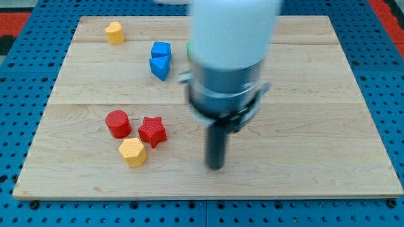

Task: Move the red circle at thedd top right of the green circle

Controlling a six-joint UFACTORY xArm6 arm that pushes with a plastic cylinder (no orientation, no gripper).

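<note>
The red circle stands at the board's lower left, touching or nearly touching the red star on its right. Only a thin green sliver shows at the arm's left edge in the upper middle; the rest of that green block is hidden behind the arm, so its shape cannot be made out. My tip rests on the board at the lower middle, to the right of the red star and well apart from the red circle.
A yellow hexagon sits just below the red circle and star. A blue cube and a blue triangle-like block stand together at the upper middle. A yellow block is at the top left. The wooden board ends on a blue surround.
</note>
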